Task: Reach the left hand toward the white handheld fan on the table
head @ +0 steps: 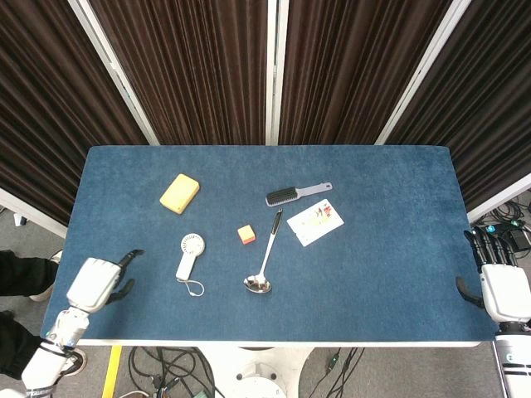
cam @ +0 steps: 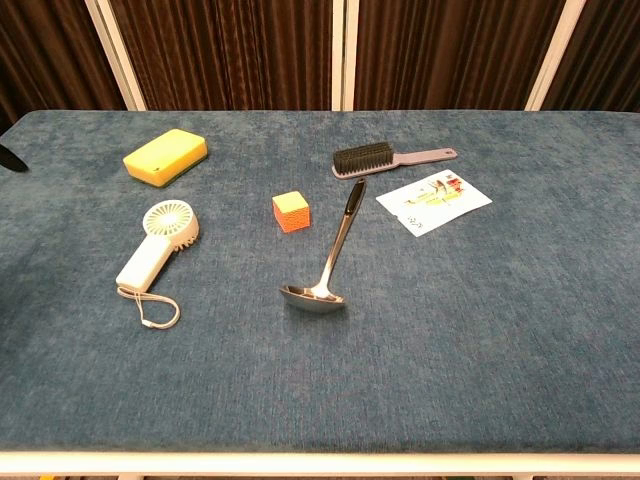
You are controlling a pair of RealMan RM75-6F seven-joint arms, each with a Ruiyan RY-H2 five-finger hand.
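The white handheld fan point(head: 187, 256) lies flat on the blue table, round head toward the back, wrist loop trailing toward the front; the chest view shows the fan point(cam: 158, 246) at left. My left hand point(head: 100, 283) hovers over the table's front left corner, to the left of the fan and apart from it, fingers apart and holding nothing. Only a dark fingertip point(cam: 10, 158) of it shows at the chest view's left edge. My right hand point(head: 499, 286) hangs beyond the table's right edge, fingers extended, empty.
A yellow sponge point(head: 179, 192) lies behind the fan. An orange cube point(head: 246, 235), a steel ladle point(head: 264, 264), a black brush point(head: 294, 194) and a printed card point(head: 314, 221) lie at mid-table. Dark curtains stand behind the table point(head: 382, 274).
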